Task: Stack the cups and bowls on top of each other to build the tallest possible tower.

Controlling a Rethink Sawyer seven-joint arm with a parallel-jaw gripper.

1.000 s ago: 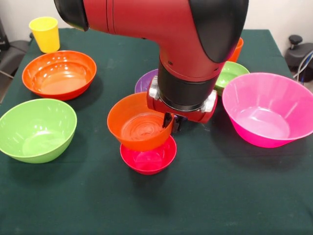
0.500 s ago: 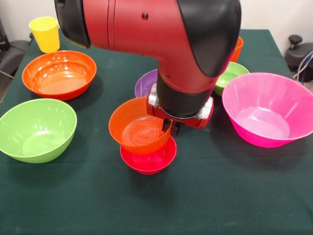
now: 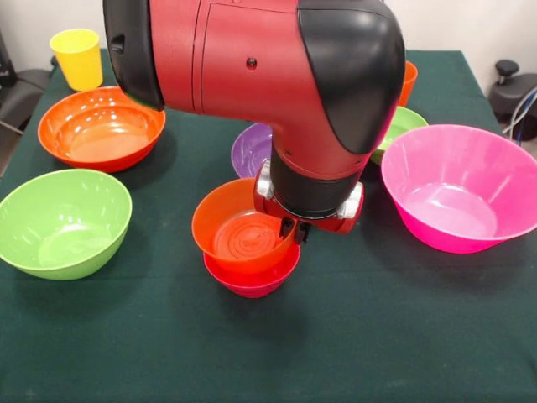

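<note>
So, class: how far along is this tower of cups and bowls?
Done: the small orange bowl sits nested in the red-magenta bowl. In hand: the gripper is at the orange bowl's rim. Left: the large orange bowl, lime bowl, pink bowl, purple bowl and yellow cup stand unstacked.

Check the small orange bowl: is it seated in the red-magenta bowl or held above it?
Seated in. The small orange bowl sits low inside the red-magenta bowl, whose rim wraps its base; the gripper is at its rim.
</note>
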